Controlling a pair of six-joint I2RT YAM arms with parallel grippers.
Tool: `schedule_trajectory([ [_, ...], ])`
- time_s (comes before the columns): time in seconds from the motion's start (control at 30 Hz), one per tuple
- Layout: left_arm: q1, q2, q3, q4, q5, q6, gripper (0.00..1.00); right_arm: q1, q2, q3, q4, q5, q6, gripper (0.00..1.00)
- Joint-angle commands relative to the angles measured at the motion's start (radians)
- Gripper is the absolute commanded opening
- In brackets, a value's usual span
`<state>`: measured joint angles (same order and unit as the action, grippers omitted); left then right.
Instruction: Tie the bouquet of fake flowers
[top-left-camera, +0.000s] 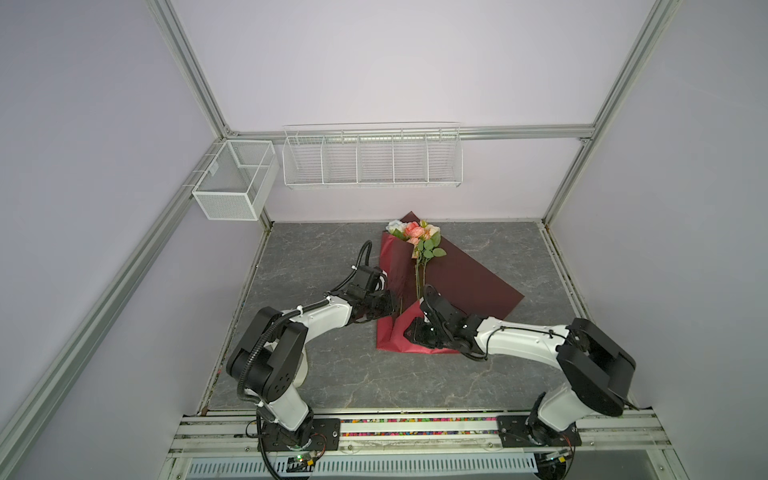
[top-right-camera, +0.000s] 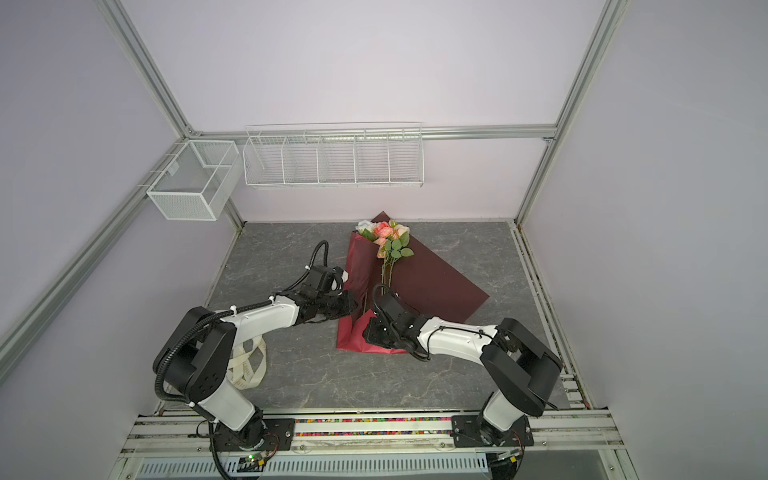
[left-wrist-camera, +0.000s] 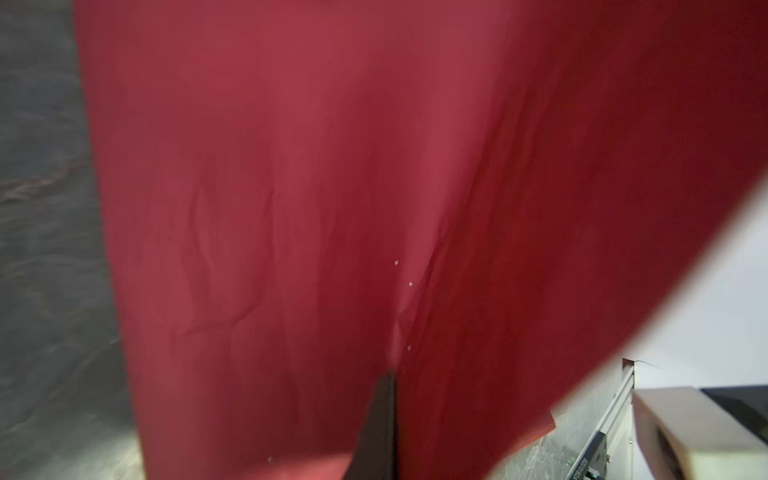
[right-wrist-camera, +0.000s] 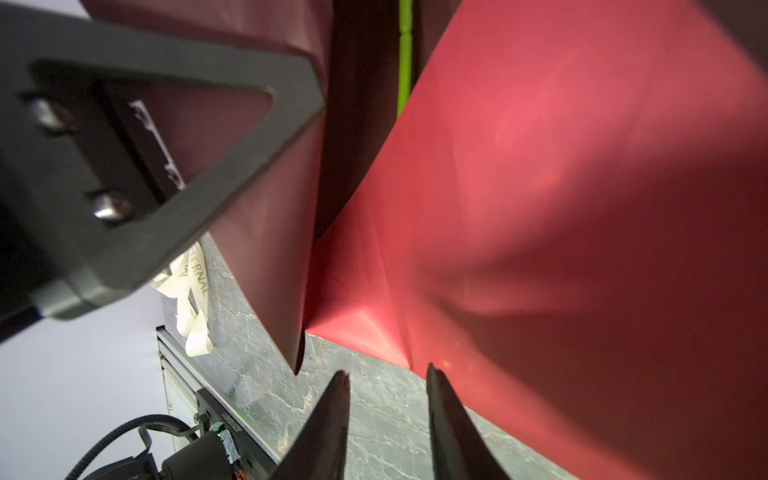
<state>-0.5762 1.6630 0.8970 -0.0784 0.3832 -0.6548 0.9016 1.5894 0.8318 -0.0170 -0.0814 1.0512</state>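
Left side: the left gripper (top-left-camera: 388, 306) is clamped tight on the paper (top-left-camera: 465, 282), with a pinch of the sheet's left flap between its fingers (left-wrist-camera: 380, 415). It sits left of centre in both top views.
Flap it holds: lifted off the table (top-left-camera: 332, 374) and standing up alongside the stems. From the left wrist, the red sheet fills nearly everything.
Right side: the right gripper (right-wrist-camera: 386, 372) has its jaws parted by a narrow gap. It holds nothing, and only grey table shows through.
Right side, place: low centre of both top views, over the paper's near corner, which is folded up. One fingertip (right-wrist-camera: 432, 374) is just beside the sheet's edge, and I can't tell whether it touches.
Flowers: the bouquet (top-left-camera: 415, 239) lies on the paper, heads toward the upper centre of the frame and stems running down toward the grippers. The blooms are pink, peach, cream and pale blue, with green leaves.
Between the flaps: one green stem (right-wrist-camera: 405, 62) shows in the gap.
Paper, right part: flat on the table, its corner pointing right of centre.
Loose on the table: a cream printed ribbon (top-right-camera: 249, 368) lies in loops at lower left of a top view. It is well apart from the paper and partly hidden by the left arm (top-right-camera: 266, 322).
On the walls: a mesh basket (top-left-camera: 235, 183) at upper left and a wire rack (top-left-camera: 372, 160) at upper centre.
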Motion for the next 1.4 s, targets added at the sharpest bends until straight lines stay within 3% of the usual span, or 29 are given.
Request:
schedule_trajectory([
  [0.0, -0.01, 0.016, 0.032, 0.035, 0.039, -0.034, 0.06, -0.004, -0.019, -0.025, 0.115, 0.008, 0.032, 0.4],
  [0.23, -0.011, 0.032, 0.045, 0.021, 0.046, -0.057, 0.07, 0.023, 0.026, -0.013, 0.218, -0.019, 0.017, 0.56],
  [0.43, -0.011, 0.032, 0.054, 0.008, 0.055, -0.056, 0.08, 0.054, 0.073, 0.039, 0.165, 0.016, 0.008, 0.6],
  [0.63, -0.014, 0.024, 0.055, -0.009, 0.052, -0.054, 0.09, 0.064, 0.085, 0.065, 0.149, 0.137, 0.021, 0.48],
  [0.77, -0.013, 0.015, 0.054, -0.014, 0.056, -0.051, 0.1, 0.051, 0.099, 0.073, 0.158, 0.139, 0.013, 0.41],
  [0.97, -0.014, 0.001, 0.063, -0.016, 0.074, -0.051, 0.14, 0.043, 0.119, 0.074, 0.17, 0.149, 0.019, 0.24],
  [1.17, -0.013, -0.045, 0.069, -0.057, 0.07, -0.029, 0.27, 0.043, 0.116, 0.025, 0.194, 0.154, 0.051, 0.13],
  [1.27, -0.012, -0.087, 0.066, -0.088, 0.054, -0.014, 0.42, 0.042, 0.113, 0.015, 0.199, 0.149, 0.054, 0.11],
  [1.37, -0.011, -0.147, 0.046, -0.111, 0.033, 0.0, 0.5, 0.043, 0.108, -0.002, 0.209, 0.15, 0.066, 0.1],
])
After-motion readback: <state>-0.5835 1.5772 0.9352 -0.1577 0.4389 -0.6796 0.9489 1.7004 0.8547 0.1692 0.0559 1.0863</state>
